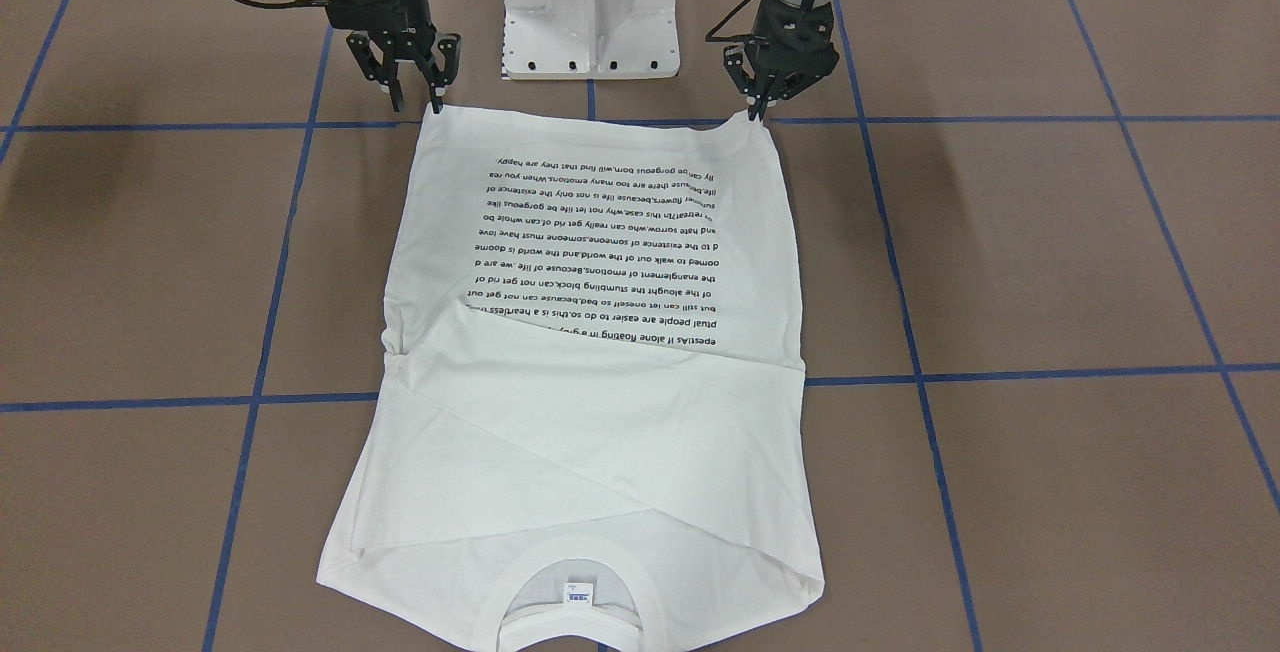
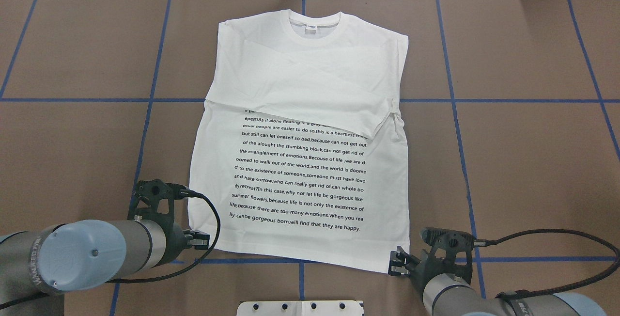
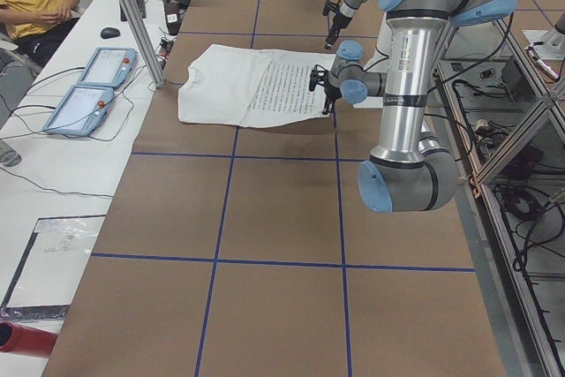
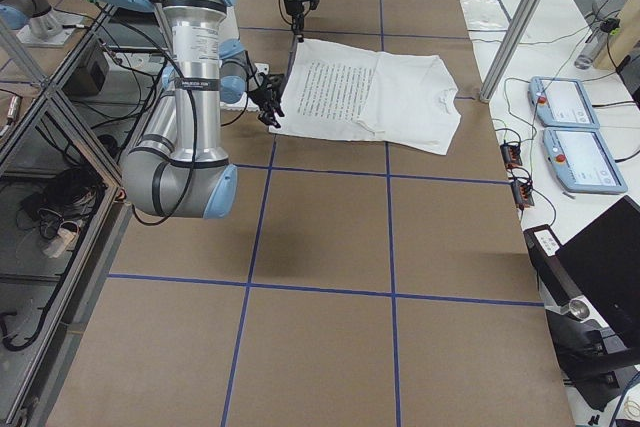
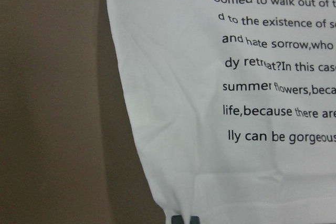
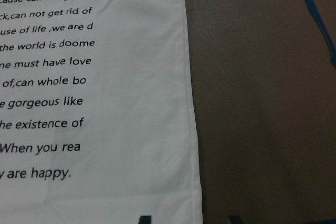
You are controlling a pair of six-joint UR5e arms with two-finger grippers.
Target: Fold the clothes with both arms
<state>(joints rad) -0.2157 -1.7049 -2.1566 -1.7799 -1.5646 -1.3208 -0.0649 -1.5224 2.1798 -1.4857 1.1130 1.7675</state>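
Counter [image 2: 508, 161]: brown top marked into big squares by blue tape lines.
T-shirt [image 2: 310, 78]: white, lying flat and face up at the counter's middle. Its hem is on the near side by the robot and its neck is at the far side.
Left arm [image 2: 87, 253]: grey with a light-blue cap. It comes in low over the near left of the counter and reaches the hem's left corner.
Right arm [image 2: 484, 301]: the same build, at the near right. It reaches the hem's right corner.
Printed text [image 2: 300, 175]: a black block covering the lower half of the front. Its top lines are hidden under a sleeve.
Sleeves [image 2: 315, 98]: both are folded inward and cross over the chest. The upper one slants down toward the right edge.
Pedestal [image 1: 590, 2]: white metal, standing between the two arms just beyond the hem.
Left tool [image 1: 757, 112]: fingers drawn together and pinching the hem's left corner, which rises to a small peak.
Right tool [image 1: 415, 97]: fingers spread apart, tips down at the hem's right corner, one on each side of the side edge.
Collar [image 2: 315, 27]: ribbed, at the far edge.
Label [image 2: 310, 27]: small, inside the collar; its print is too small to read.
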